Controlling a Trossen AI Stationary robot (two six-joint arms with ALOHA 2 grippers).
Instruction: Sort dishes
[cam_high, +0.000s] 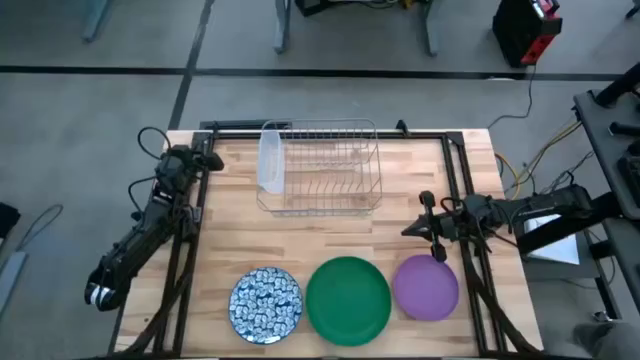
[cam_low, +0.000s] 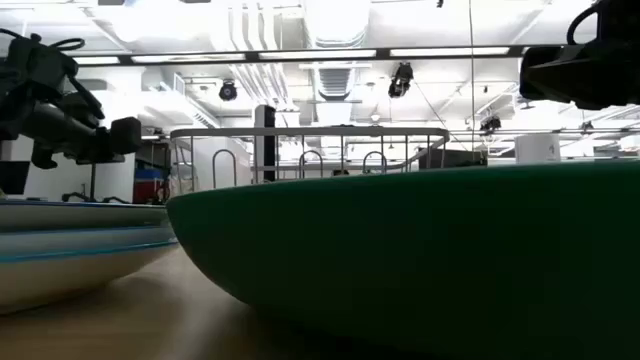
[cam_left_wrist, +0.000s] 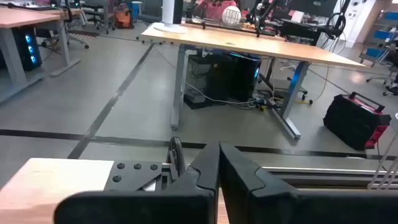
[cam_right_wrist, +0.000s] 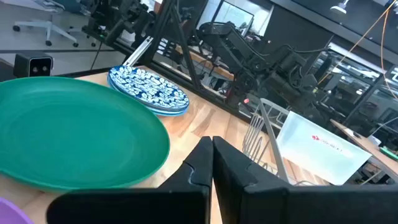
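Dishes lie in a row before the wire dish rack (cam_high: 320, 170): stack of blue-and-white patterned plates (cam_high: 266, 304), large green plate (cam_high: 348, 299), purple plate (cam_high: 426, 287). Right gripper (cam_high: 412, 229), fingers together and empty, hovers nearest the purple plate; it should open, then descend onto its rim. Left gripper (cam_left_wrist: 217, 163) waits closed beside the rack.

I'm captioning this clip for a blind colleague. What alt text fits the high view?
Plates lie in a row along the near edge of a wooden table: a stack of blue-and-white plates, a large green plate and a purple plate. A wire dish rack stands behind them. The right claw hangs just behind the purple plate.
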